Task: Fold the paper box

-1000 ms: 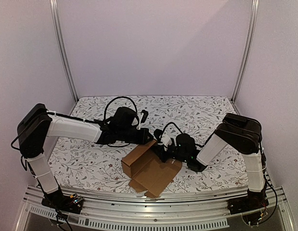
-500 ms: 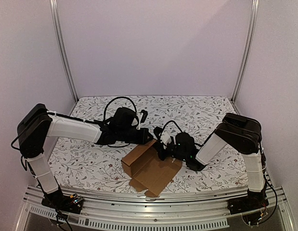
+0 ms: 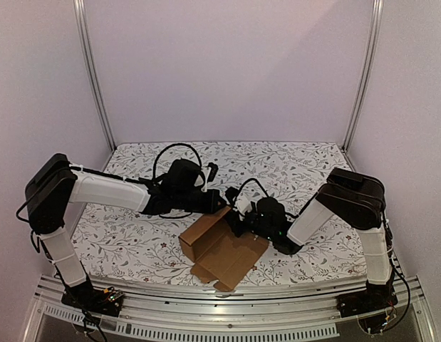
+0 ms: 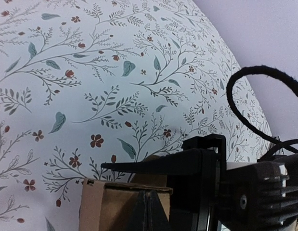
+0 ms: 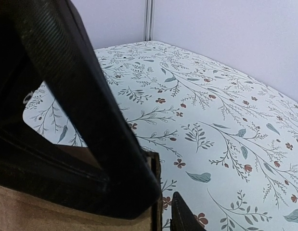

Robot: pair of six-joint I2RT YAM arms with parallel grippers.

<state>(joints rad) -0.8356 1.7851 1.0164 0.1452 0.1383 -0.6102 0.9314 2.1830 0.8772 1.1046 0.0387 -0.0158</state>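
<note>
Paper box (image 3: 224,251) lies basewards of both: left gripper (image 3: 220,204) pressed together at its far corner, right gripper (image 3: 236,219) straddling its wall, clamping indeterminate.

The top camera sits high up behind the two arms and looks down and forward. It is far off, so it sees the whole white table cloth with leaves and flowers (image 3: 135,242) and the partly folded brown cardboard box (image 3: 224,253) low in the middle. The left wrist camera is very near the cloth and looks across it. The right wrist camera is just as near, and its own black finger (image 5: 81,120) fills the left side. All three views share the cloth and the box.
</note>
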